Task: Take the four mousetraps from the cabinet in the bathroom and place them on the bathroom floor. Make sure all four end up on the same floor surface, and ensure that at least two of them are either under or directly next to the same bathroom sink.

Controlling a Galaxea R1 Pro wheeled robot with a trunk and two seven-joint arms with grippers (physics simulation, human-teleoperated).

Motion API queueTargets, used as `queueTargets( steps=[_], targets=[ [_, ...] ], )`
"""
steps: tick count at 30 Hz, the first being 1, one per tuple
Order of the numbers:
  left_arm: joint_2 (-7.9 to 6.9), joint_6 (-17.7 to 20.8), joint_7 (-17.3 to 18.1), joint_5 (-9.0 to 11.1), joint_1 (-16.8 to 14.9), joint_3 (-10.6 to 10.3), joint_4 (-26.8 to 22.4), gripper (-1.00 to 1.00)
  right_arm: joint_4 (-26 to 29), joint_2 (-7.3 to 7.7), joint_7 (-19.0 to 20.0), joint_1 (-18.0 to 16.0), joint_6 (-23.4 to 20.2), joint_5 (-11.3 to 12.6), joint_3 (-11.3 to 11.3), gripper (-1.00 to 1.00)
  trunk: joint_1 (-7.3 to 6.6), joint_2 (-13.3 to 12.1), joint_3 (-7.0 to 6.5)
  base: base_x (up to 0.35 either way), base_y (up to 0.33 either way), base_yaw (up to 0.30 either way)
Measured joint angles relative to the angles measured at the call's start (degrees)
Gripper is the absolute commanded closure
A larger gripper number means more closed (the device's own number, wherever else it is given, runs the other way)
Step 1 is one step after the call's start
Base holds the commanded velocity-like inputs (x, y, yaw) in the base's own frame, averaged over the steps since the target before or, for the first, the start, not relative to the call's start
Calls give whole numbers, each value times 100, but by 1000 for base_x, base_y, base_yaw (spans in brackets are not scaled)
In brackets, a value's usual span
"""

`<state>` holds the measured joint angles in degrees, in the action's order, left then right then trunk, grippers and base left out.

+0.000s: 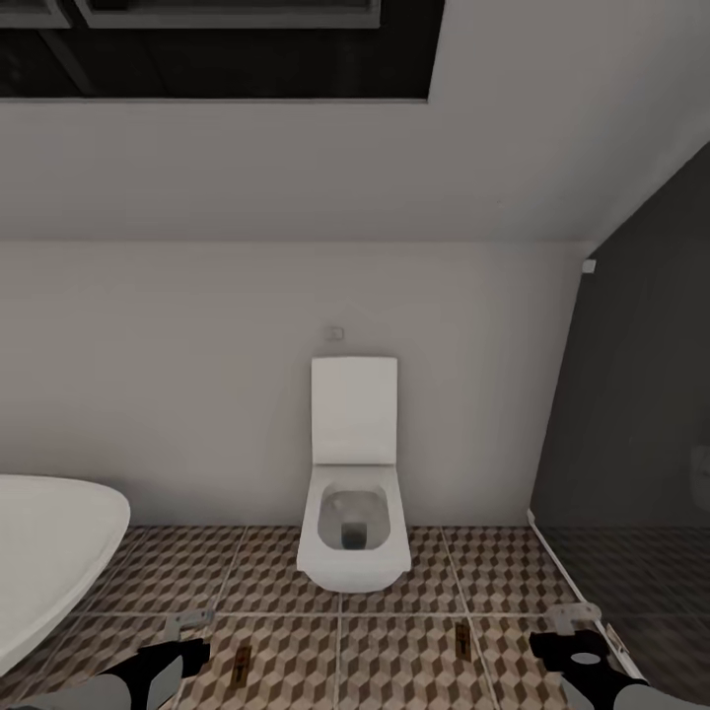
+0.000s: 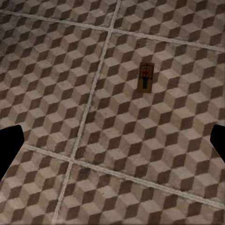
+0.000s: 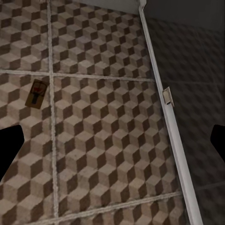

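Two mousetraps lie flat on the cube-patterned bathroom floor, in front of the toilet. One mousetrap is just right of my left gripper and appears again in the left wrist view. The other mousetrap lies left of my right gripper and also appears in the right wrist view. Both grippers hang above the tiles, open, with their dark fingers wide apart and nothing between them. The cabinet and the sink are out of view.
A white toilet stands against the far wall, straight ahead. The rounded white bathtub juts in at the left. On the right, a dark glass panel meets the tiles along a white threshold strip carrying a small metal fitting.
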<state>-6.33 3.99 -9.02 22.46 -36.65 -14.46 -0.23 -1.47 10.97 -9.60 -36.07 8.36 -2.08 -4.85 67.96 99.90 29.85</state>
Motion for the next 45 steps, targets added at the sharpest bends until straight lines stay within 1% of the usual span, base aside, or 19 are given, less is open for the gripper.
queueTargets(
  steps=[22,27,33,34,37,39,42,43,45],
  targets=[
    [-4,6,11,12,39,0,8,-100,-20,7,2,-14,45,5,0,-100,-483,-883,-395,0,0,0],
    [-1,7,11,2,39,-5,8,-100,-23,4,3,24,117,6,1,-100,-593,-1083,-485,0,0,0],
    [0,6,11,0,99,-3,8,-100,-24,3,4,303,185,9,3,-100,-725,-1324,-592,0,0,0],
    [0,4,11,4,169,0,8,-100,-25,3,4,402,193,11,5,-100,-747,-1364,-610,0,0,0],
    [0,2,11,1,317,0,8,-100,-25,3,4,551,200,30,3,-100,-813,-1484,-664,0,0,0],
    [0,0,11,2,412,1,8,-100,-26,3,5,647,202,76,3,-100,-857,-1565,-700,0,0,0],
    [4,-53,11,4,567,1,8,-100,-25,3,4,831,202,214,4,-100,-923,-1685,-754,0,0,0],
    [5,-129,11,6,656,1,8,-100,-25,3,2,920,201,278,7,-100,-945,-1725,-771,0,0,0],
    [7,-208,11,6,739,-2,8,-100,-26,3,1,994,202,322,4,-100,-989,-1805,-808,0,0,0]
  ],
)
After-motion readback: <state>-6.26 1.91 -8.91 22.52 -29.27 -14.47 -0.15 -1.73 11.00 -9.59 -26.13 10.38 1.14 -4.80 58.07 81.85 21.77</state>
